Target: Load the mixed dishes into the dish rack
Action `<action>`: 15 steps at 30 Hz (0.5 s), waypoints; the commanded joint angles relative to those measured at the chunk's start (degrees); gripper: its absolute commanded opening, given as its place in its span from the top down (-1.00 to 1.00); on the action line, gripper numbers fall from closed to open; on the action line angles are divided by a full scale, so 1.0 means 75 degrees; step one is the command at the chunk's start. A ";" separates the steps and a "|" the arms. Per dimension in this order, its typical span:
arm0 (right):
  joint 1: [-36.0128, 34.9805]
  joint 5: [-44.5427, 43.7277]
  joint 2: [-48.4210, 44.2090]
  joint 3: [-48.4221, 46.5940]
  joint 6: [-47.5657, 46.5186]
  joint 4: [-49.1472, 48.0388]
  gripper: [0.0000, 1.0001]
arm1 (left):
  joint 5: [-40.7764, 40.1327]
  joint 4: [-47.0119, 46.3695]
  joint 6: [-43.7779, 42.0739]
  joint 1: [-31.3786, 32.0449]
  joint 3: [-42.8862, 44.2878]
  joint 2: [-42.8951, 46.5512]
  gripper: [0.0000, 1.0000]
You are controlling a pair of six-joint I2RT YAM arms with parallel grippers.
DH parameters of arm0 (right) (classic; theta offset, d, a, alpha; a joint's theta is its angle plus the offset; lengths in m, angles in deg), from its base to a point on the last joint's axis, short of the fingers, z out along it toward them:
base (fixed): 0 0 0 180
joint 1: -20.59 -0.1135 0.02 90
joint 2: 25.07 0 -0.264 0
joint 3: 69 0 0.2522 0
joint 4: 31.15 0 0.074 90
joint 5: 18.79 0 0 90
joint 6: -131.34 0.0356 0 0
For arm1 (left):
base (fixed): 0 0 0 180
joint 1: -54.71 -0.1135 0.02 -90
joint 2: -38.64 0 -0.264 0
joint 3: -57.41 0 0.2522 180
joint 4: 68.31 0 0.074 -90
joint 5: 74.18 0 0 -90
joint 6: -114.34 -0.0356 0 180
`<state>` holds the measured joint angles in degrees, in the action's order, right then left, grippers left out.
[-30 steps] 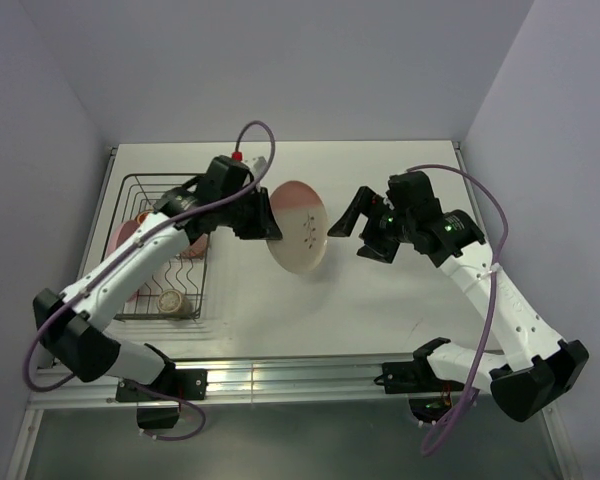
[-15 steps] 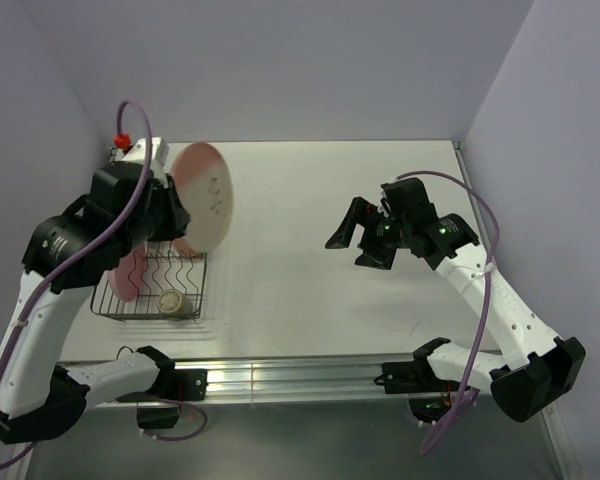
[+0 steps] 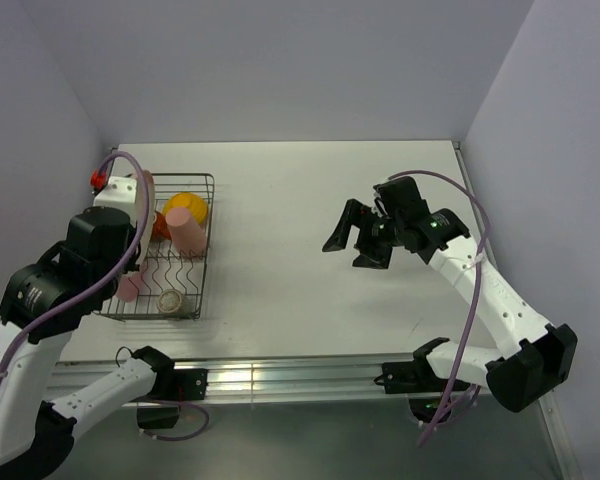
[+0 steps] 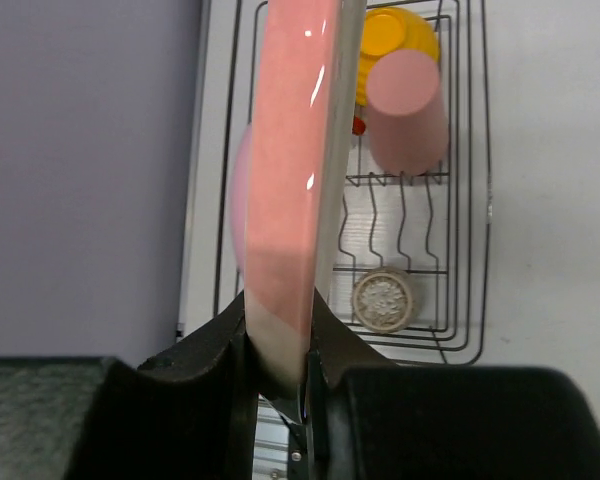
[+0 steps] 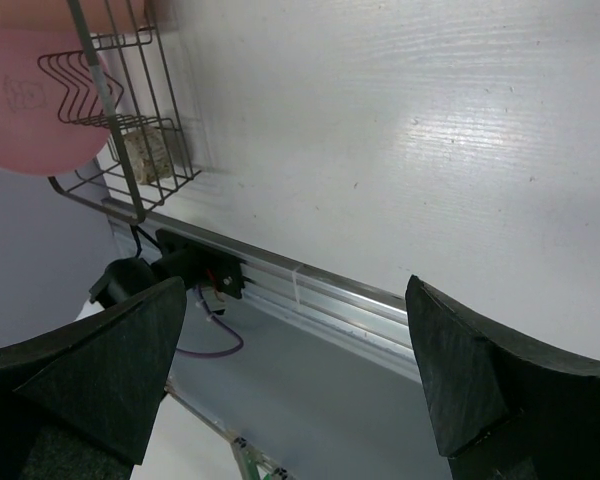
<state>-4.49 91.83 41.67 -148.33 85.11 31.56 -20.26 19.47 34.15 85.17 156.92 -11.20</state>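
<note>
Plate (image 4: pixel 290 180) swung over rack (image 4: pixel 380 240), edge-on, face hidden

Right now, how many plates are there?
2: a pink-and-cream plate held edge-on in the left gripper over the dish rack; a pink plate at the rack's left side. More may be hidden.

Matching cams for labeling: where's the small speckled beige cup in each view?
Top external: small speckled beige cup lower left, at the near end of the dish rack.
Left wrist: lower middle, right of the pink-and-cream plate held by the left claw.
Right wrist: upper left, behind wires of the dish rack.
Shared landmark: the dish rack's wavy wire bottom.
</note>
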 commanded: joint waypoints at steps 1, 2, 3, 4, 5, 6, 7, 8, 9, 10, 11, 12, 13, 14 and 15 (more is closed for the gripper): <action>0.0040 0.0133 0.0078 -0.0317 -0.0187 -0.0023 -0.95 | -0.0885 -0.1397 -0.0709 -0.0018 -0.0054 0.0493 1.00; 0.0051 0.0156 0.0113 -0.0317 -0.0187 -0.0034 -0.95 | -0.0862 -0.1362 -0.0709 -0.0018 -0.0102 0.0517 1.00; 0.0040 0.0168 0.0136 -0.0317 -0.0199 -0.0046 -0.95 | -0.0804 -0.1350 -0.0663 -0.0018 -0.0125 0.0552 1.00; 0.0051 0.0192 0.0148 -0.0317 -0.0211 -0.0034 -0.95 | -0.0687 -0.1454 -0.0663 -0.0018 -0.0300 0.0703 1.00; 0.0051 0.0192 0.0218 -0.0329 -0.0222 -0.0023 -0.94 | -0.0582 -0.1583 -0.0709 -0.0018 -0.0429 0.0797 1.00; 0.0051 0.0203 0.0242 -0.0364 -0.0269 -0.0023 -0.94 | -0.0523 -0.1735 -0.0733 -0.0018 -0.0558 0.0880 1.00; 0.0051 0.0238 0.0277 -0.0376 -0.0281 -0.0011 -0.94 | -0.0487 -0.1702 -0.0710 -0.0018 -0.0780 0.0938 1.00; 0.0051 0.0262 0.0300 -0.0376 -0.0293 0.0012 -0.94 | -0.0464 -0.1620 -0.0686 -0.0018 -0.0863 0.0916 1.00; 0.0051 0.0274 0.0312 -0.0387 -0.0316 0.0013 -0.94 | -0.0452 -0.1503 -0.0640 -0.0018 -0.0933 0.0892 1.00; 0.0051 0.0285 0.0324 -0.0376 -0.0339 0.0013 -0.94 | -0.0463 -0.1351 -0.0477 -0.0018 -0.1085 0.0892 1.00; 0.0051 0.0286 0.0324 -0.0353 -0.0351 0.0013 -0.94 | -0.0429 -0.1350 -0.0429 -0.0018 -0.1191 0.0927 1.00; 0.0051 0.0297 0.0324 -0.0318 -0.0363 0.0013 -0.94 | -0.0417 -0.1408 -0.0393 -0.0018 -0.1308 0.0997 1.00; 0.0040 0.0309 0.0324 -0.0306 -0.0363 0.0013 -0.94 | -0.0417 -0.1443 -0.0265 -0.0018 -0.1506 0.1079 1.00; 0.0051 0.0344 0.0324 -0.0282 -0.0386 0.0013 -0.94 | -0.0417 -0.1432 -0.0218 -0.0018 -0.1613 0.1091 1.00; 0.0040 0.0367 0.0324 -0.0247 -0.0398 0.0013 -0.94 | -0.0428 -0.1397 -0.0171 -0.0018 -0.1695 0.1091 1.00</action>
<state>-4.49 93.47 44.18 -148.65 83.58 31.73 -21.39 16.06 31.24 85.17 144.49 -4.47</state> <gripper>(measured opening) 0.971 0.239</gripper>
